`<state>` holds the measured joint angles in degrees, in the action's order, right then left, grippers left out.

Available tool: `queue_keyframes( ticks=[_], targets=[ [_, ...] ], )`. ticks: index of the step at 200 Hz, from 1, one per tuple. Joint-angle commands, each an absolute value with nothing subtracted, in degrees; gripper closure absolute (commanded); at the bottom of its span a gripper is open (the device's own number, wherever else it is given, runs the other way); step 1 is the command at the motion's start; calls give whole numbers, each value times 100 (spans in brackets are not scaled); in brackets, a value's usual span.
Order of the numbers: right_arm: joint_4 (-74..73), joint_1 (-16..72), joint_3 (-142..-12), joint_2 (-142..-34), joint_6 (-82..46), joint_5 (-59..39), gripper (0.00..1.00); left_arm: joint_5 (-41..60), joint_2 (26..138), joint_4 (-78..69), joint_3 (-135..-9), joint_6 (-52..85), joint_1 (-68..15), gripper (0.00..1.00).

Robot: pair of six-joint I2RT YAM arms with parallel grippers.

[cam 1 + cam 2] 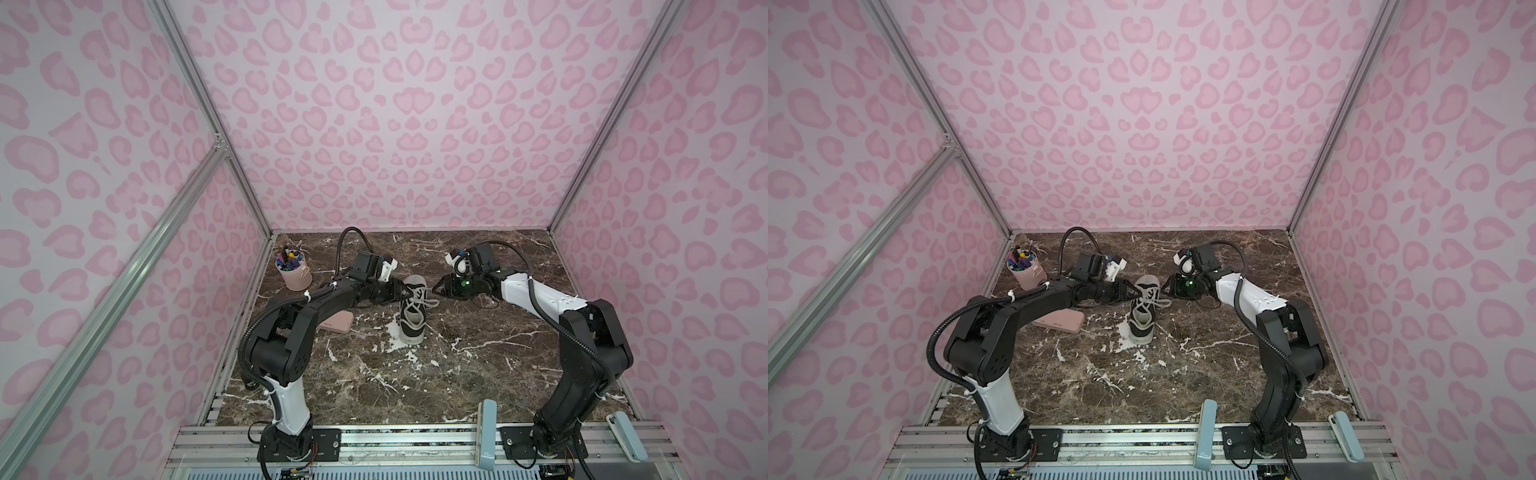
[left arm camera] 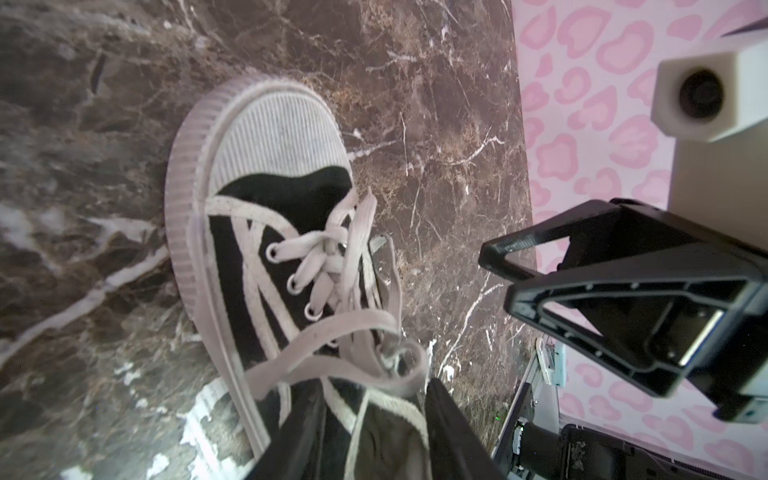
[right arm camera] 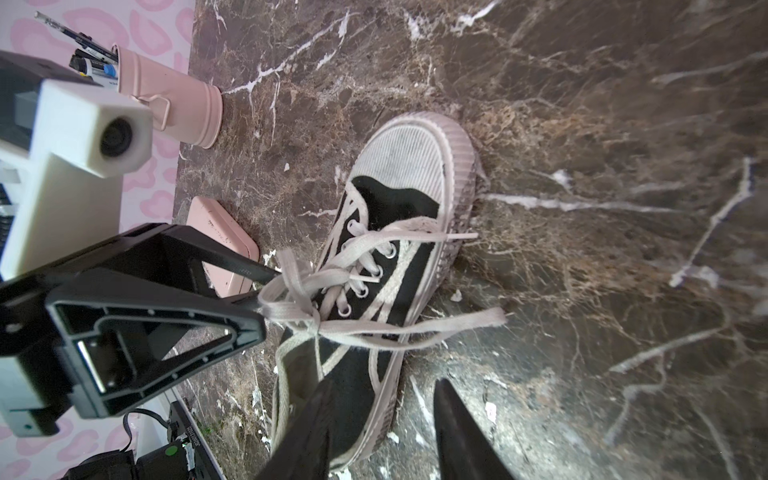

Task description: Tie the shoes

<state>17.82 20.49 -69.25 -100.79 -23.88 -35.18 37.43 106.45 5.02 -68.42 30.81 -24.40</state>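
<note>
The black shoe point(image 1: 412, 320) with white toe cap stands on the marble table, toe toward the back wall, in both top views point(image 1: 1142, 318). Its white laces point(image 3: 316, 324) are crossed into a loose knot, and one lace end point(image 3: 478, 319) trails off to the side. My left gripper point(image 2: 376, 386) hangs beside the laces at the shoe's left, jaws apart, with a lace loop point(image 2: 399, 374) lying between its tips. My right gripper point(image 3: 384, 384) stands open at the shoe's right side point(image 1: 435, 289). It holds nothing.
A pink cup of pens point(image 1: 296, 272) stands at the back left. A flat pink case point(image 1: 336, 324) lies partly under the left arm. Two pale blue handles point(image 1: 486, 432) point(image 1: 623, 436) sit on the front rail. Pink patterned walls close three sides.
</note>
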Motion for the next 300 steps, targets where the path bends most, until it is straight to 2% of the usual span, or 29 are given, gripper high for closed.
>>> queue_keyframes(
  ticks=[1, 39, 128, 133, 180, 220, 262, 300],
  targets=[
    [1714, 2026, -6866, -10058, -2364, -3556, 59, 3718, 10761, 483, -6999, 3037, -2444, 59],
    [1730, 1982, -6870, -10042, -2355, -3578, 59, 3701, 10881, 573, -7092, 2958, -2471, 63],
    [1679, 1966, -6763, -9981, -2369, -3595, 59, 3460, 10983, 874, -7239, 2736, -2576, 62],
    [1678, 1966, -6765, -9976, -2373, -3596, 59, 3448, 11007, 896, -7265, 2713, -2585, 67],
    [1647, 1966, -6724, -9976, -2383, -3604, 60, 3411, 11143, 958, -7521, 2628, -2587, 81],
    [1604, 1968, -6708, -9989, -2405, -3603, 60, 3118, 10841, 1208, -7503, 2500, -2601, 81],
    [1494, 1971, -6681, -10042, -2470, -3691, 60, 2989, 10537, 1315, -7302, 2384, -2602, 70],
    [1573, 1963, -6671, -10015, -2390, -3680, 60, 2955, 10422, 1222, -7189, 2503, -2602, 70]
  ],
)
